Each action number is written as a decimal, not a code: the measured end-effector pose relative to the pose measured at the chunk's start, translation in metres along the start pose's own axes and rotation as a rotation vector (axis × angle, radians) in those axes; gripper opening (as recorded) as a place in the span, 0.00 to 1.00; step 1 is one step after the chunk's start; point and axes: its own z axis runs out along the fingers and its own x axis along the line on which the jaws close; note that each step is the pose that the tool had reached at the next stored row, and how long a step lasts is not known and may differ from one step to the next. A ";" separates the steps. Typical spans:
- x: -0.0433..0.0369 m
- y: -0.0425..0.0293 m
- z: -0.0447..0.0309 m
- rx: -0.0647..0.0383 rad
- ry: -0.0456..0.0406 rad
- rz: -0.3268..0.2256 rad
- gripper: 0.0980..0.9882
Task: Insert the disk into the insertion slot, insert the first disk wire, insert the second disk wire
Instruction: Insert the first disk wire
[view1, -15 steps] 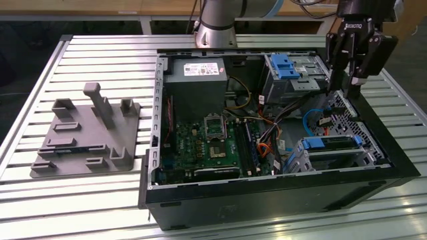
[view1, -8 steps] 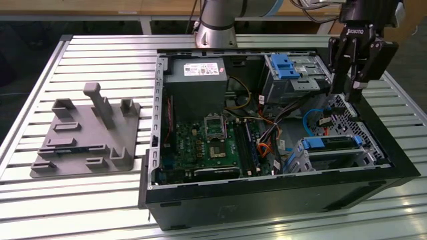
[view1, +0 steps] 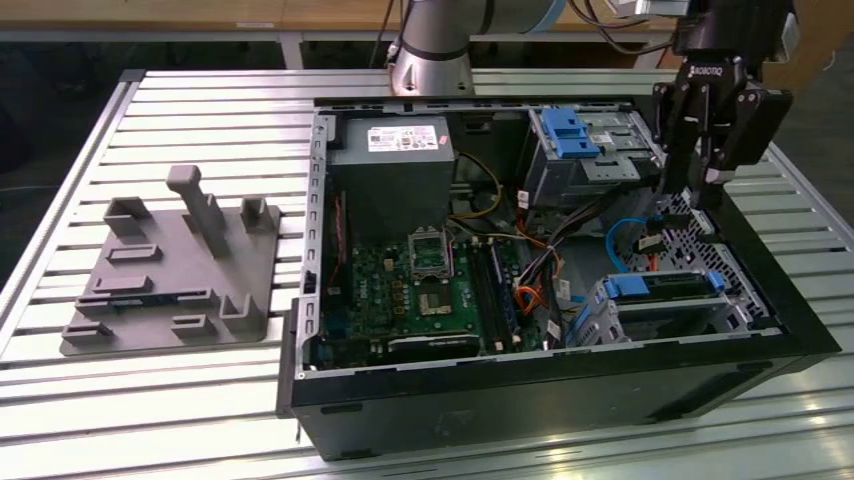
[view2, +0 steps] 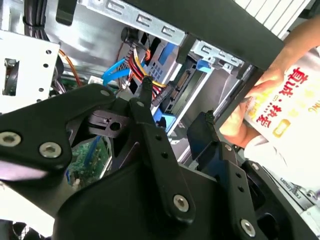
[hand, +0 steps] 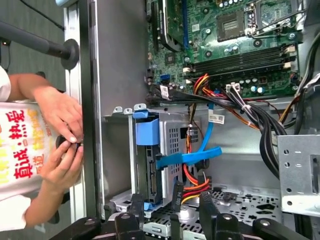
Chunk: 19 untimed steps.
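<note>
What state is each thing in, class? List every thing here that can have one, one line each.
Case: open, inside exposed.
Gripper: open, above the case.
Disk: seated in the slot.
Slot: filled by the disk.
Blue cable: end by the disk; plugged or not, cannot tell.
Red-orange wires: unheld, near the gripper; plug hidden.
Person's hands: together, outside the case.

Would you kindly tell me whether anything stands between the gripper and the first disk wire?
Nothing visible does. The open gripper hangs right beside the first disk wire. The second disk wire crosses that bundle farther along, away from the gripper.
</note>
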 end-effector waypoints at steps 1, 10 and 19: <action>-0.0002 0.0002 0.0000 0.000 0.0018 0.000 0.52; -0.0049 0.0007 0.0048 0.001 0.0127 0.000 0.35; -0.0066 0.0012 0.0078 0.002 0.0142 0.001 0.35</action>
